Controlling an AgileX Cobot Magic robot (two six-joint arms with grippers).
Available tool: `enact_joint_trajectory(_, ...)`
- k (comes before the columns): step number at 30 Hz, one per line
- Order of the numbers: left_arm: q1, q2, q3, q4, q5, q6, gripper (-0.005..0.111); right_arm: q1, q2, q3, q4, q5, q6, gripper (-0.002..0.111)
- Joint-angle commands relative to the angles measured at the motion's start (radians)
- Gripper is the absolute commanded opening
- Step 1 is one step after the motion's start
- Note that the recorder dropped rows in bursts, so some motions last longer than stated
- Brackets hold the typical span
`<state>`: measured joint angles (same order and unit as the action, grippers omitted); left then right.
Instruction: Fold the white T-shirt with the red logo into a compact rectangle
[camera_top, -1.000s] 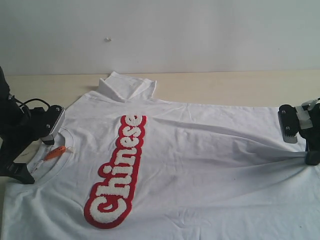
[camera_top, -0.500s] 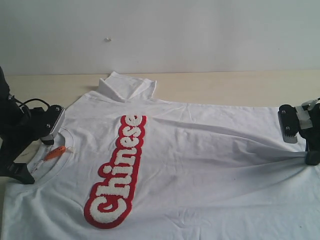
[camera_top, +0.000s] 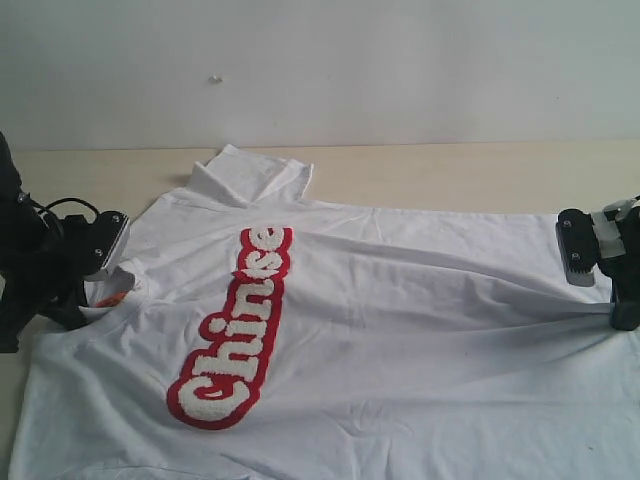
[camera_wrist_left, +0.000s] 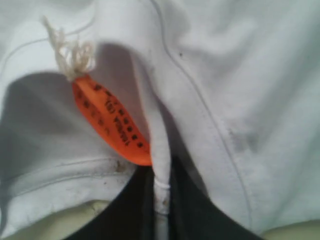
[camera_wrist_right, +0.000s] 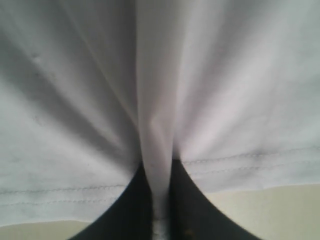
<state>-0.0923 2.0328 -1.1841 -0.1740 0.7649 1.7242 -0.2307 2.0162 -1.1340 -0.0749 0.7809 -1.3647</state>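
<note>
Between the left fingers (camera_wrist_left: 127, 212) and the right fingers (camera_wrist_right: 125, 210), the white T-shirt (camera_top: 400, 330) is spread wrinkled over the counter (camera_top: 450, 175), its red logo (camera_top: 235, 335) creased mid-word. Each pair is clamped on a pinched fold: beside the collar at left, the hem at right. Black print on the orange tag (camera_wrist_left: 112, 122), just beside the left fingers, is shown only by the left wrist view.

I have bare tabletop (camera_top: 450, 175) free behind the white T-shirt (camera_top: 420, 330), up to the wall (camera_top: 400, 70); cloth covers most of the rest.
</note>
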Motion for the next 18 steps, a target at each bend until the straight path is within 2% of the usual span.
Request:
enact_joint_trajectory(1, 0.004, 0.021, 0.009, 0.043, -0.013, -0.036, 0.0, -0.002, 0.045, 0.021, 0.134, 0.016, 0.005, 0.0)
enact_joint_trajectory(8, 0.004, -0.044, 0.009, 0.061, -0.121, -0.185, 0.0, -0.002, -0.015, 0.021, 0.113, 0.062, -0.002, 0.0)
enact_joint_trajectory(14, 0.023, -0.234, 0.009, 0.066, -0.154, -0.338, 0.0, -0.002, -0.214, 0.021, 0.179, 0.083, -0.019, 0.0)
enact_joint_trajectory(18, 0.051, -0.39, 0.009, 0.068, -0.154, -0.483, 0.0, -0.002, -0.409, 0.021, 0.288, 0.114, -0.089, 0.0)
